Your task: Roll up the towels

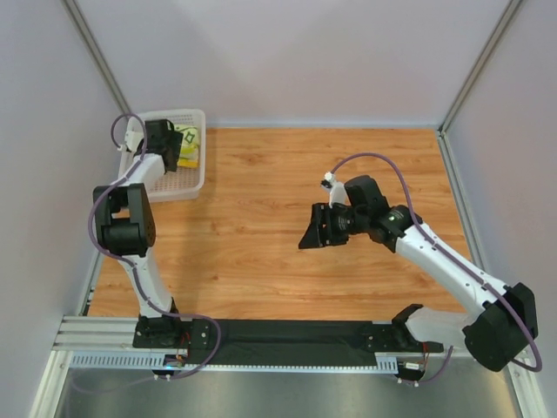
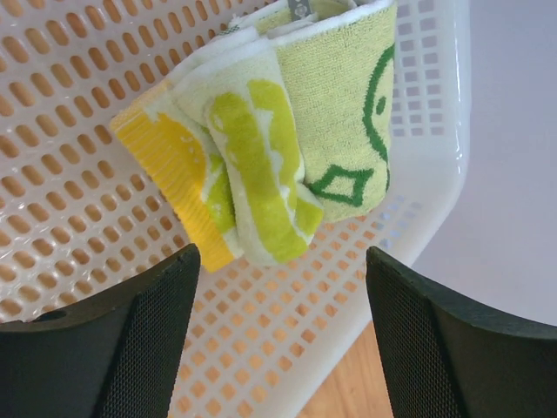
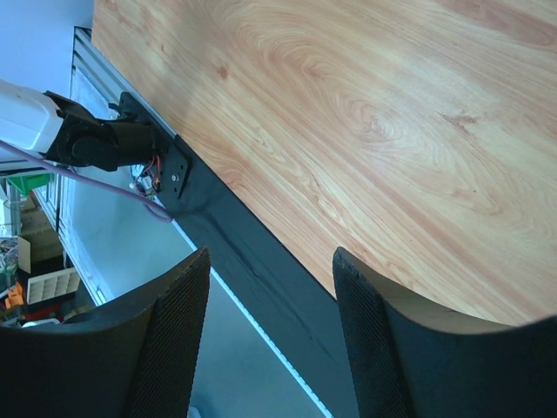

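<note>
Right gripper (image 3: 271,261) — parted, empty — hovers over the middle of the table (image 1: 252,261). At ten o'clock your left gripper (image 2: 280,261) gapes with nothing held; lift it straight up, so no finger snags the rolled towels (image 2: 261,148) touching side by side in the basket (image 2: 439,174).

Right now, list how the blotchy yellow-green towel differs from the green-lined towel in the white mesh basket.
Blotchy yellow-green towel: broad lime smears; green-lined towel: thin dark outlines. Blotchy towel shows a yellow edge; green-lined towel shows none. Both lie bundled, touching, in the white mesh basket.
</note>
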You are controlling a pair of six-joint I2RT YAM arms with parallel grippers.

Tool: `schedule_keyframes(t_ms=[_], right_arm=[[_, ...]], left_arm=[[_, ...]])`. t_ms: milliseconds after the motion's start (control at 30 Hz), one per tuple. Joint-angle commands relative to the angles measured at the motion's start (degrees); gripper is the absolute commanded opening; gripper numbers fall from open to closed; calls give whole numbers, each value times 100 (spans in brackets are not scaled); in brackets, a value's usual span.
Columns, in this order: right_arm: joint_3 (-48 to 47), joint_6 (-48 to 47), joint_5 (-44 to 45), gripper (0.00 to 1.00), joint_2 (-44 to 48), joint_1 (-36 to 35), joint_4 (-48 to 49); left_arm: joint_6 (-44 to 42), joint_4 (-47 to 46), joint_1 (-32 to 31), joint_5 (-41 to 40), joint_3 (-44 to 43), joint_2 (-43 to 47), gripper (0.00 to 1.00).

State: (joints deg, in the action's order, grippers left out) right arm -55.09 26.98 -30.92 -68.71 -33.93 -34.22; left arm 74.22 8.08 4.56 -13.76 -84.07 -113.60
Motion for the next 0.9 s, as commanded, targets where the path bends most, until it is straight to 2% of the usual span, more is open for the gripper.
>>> schedule_keyframes(t_ms=[0, 167, 333, 433, 467, 667, 767, 867], right_arm=[[33, -97, 42, 60, 279, 18, -208], [-19, -202, 217, 61, 454, 10, -445], [-98, -255, 420, 61, 630, 10, -577], [-98, -211, 429, 61, 744, 10, -577], [-81, -185, 368, 61, 788, 1, -569], [-11, -79, 227, 62, 1043, -35, -542], [16, -18, 148, 62, 1148, -78, -542], [77, -9, 139, 63, 1342, -131, -577]], left_arm=[[-117, 695, 54, -109, -4, 496, 83], [-407, 993, 80, -188, 400, 1364, 83], [-1013, 968, 107, -180, 1261, 2323, 80], [-1768, 959, 98, -224, 1718, 3044, 79], [-2223, 828, 107, -224, 1867, 3429, 79], [-3621, 292, 98, -31, 3123, 4899, 79], [-4211, -49, 107, 311, 3528, 5470, 78], [-4836, -489, 98, 611, 4413, 6137, 77]])
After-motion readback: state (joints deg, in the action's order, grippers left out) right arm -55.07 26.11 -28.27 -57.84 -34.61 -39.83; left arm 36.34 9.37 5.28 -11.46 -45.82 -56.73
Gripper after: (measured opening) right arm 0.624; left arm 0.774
